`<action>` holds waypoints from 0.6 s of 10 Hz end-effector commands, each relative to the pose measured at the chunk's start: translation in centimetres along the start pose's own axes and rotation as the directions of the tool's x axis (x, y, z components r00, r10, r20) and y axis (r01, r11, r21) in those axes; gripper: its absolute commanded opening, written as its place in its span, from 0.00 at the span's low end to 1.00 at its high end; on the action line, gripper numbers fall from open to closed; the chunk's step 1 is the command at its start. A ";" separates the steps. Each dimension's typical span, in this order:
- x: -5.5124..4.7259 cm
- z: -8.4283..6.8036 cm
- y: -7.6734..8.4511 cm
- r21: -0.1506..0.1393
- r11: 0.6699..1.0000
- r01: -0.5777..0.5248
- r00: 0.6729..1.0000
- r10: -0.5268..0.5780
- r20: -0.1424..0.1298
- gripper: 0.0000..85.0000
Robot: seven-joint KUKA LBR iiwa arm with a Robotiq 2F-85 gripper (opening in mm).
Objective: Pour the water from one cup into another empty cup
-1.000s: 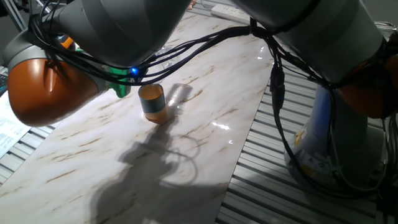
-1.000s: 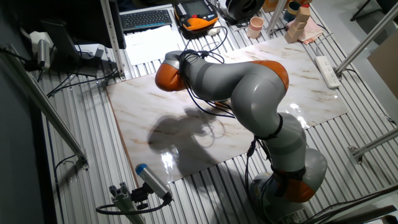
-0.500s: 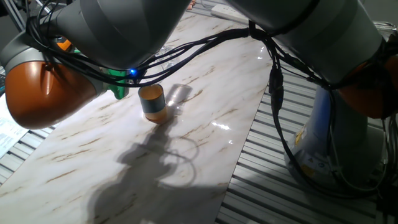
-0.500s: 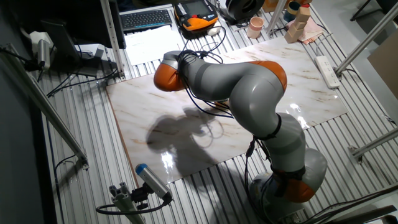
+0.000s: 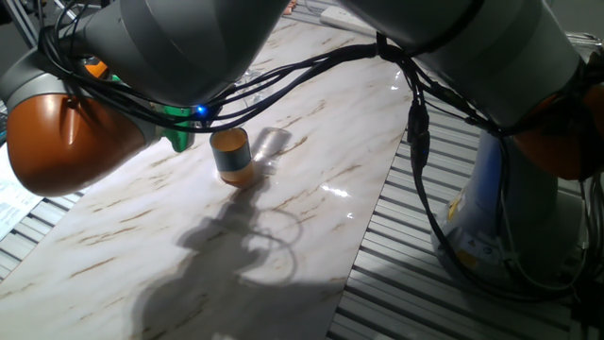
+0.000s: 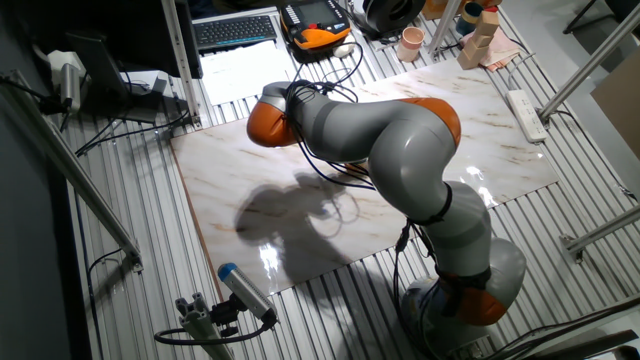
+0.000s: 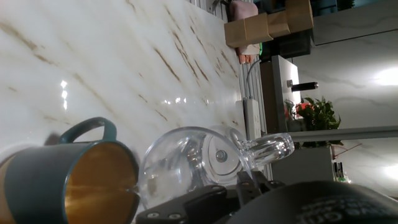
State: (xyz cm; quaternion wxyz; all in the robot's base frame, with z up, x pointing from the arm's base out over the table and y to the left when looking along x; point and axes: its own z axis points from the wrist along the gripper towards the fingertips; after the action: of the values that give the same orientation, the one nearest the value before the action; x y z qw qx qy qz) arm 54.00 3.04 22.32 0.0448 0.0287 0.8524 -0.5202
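Note:
In the hand view the clear glass cup [image 7: 186, 163] lies tilted on its side, handle [image 7: 268, 145] to the right, its rim right at the rim of the teal cup [image 7: 37, 180]. The teal cup shows its orange inside [image 7: 99, 190] and a teal handle. My gripper [image 7: 217, 190] is shut on the glass cup; a dark finger [image 7: 186, 205] shows at the bottom edge. The water is not discernible. In one fixed view the teal cup [image 5: 229, 154] stands on the marble table [image 5: 311, 217], with the gripper hidden behind my arm [image 5: 189, 47]. In the other fixed view my arm [image 6: 380, 140] hides both cups.
A pinkish-beige cup [image 6: 411, 42] and wooden blocks [image 6: 483, 30] stand at the table's far edge. A white power strip [image 6: 527, 112] lies beside the table. A keyboard [image 6: 237, 30] and papers lie beyond the far left. Cables [image 5: 415, 142] hang from my arm over the table edge.
My arm's orange joint has shifted slightly to the left in one fixed view. The teal cup has not moved.

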 end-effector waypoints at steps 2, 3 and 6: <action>0.0 0.0 0.0 0.000 1.000 -0.016 1.000 0.016 -0.002 0.00; 0.0 0.0 0.0 0.006 0.999 -0.032 0.999 0.032 -0.006 0.00; 0.1 -0.2 0.1 0.016 0.997 -0.072 0.997 0.072 -0.014 0.00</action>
State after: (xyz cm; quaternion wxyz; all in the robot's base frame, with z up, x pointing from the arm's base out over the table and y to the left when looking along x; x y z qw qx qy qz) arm 53.93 3.27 22.34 0.0570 0.0640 0.8468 -0.5250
